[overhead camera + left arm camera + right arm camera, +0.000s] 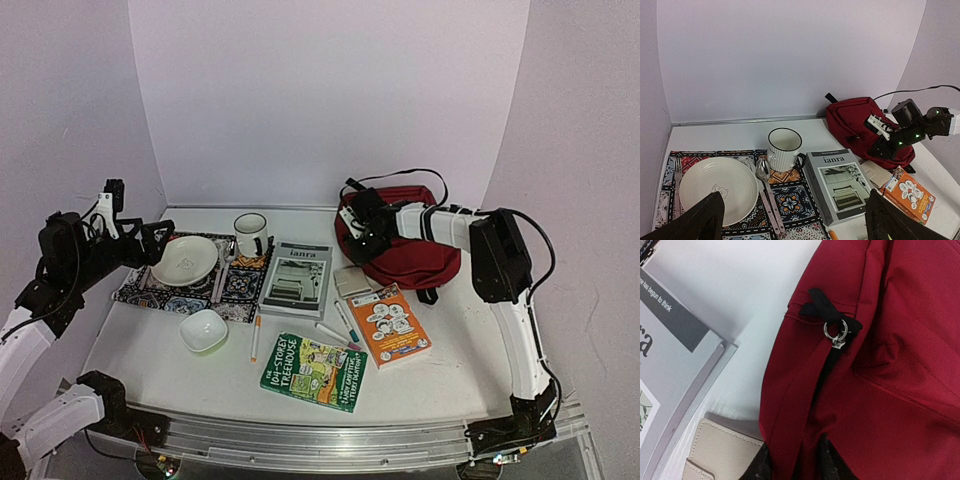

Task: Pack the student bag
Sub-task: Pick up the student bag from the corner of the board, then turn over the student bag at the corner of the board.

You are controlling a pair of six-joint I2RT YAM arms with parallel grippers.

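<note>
Cloth of the student bag is pinched in the narrow right claw, and its zipper is seen running straight ahead to the ring pull.

Mug stands on the placemat beside the plate; student bag lies beyond.

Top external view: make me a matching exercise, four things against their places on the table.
Things:
1 plate
2 white bowl
3 green book
4 student bag

Places:
A back right of the table
B on the patterned placemat
C closest to the table's near edge
D bare table just in front of the placemat

Pairs: 1-B; 2-D; 3-C; 4-A
</note>
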